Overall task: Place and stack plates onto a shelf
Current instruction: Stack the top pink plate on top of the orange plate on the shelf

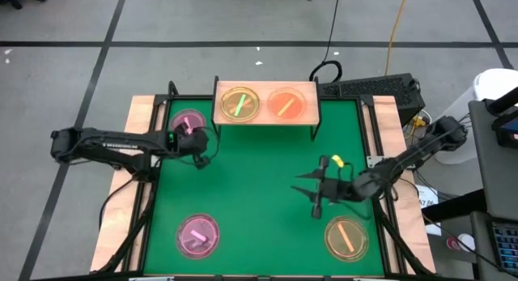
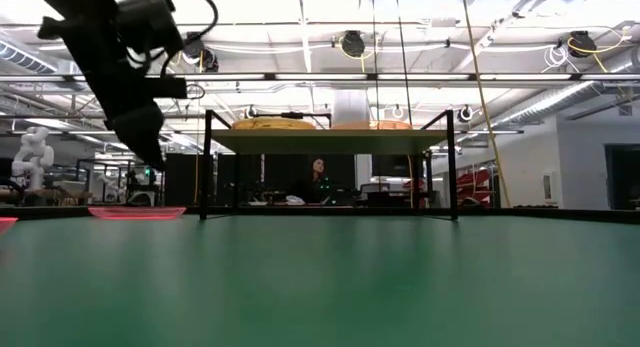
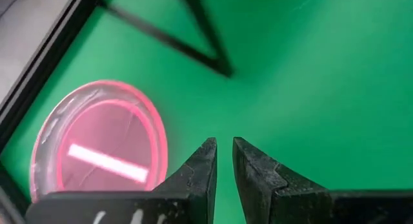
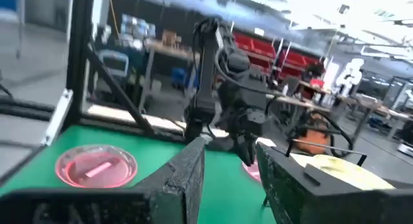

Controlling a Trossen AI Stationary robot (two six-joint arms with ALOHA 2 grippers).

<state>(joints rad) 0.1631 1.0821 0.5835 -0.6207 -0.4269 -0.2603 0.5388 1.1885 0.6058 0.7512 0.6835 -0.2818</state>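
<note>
The left tool (image 3: 224, 153) is seen narrowly parted, holding nothing; a pink plate (image 3: 100, 143) lies flat just beside it, short of the shelf (image 1: 265, 107). The plate appears thin, rigid, light and probably slippery; a rim grip is advised. The right tool (image 1: 317, 192) hangs open, empty.

Shelf (image 1: 265, 121) w/ 3+ plates (image 1: 240, 104)
</note>
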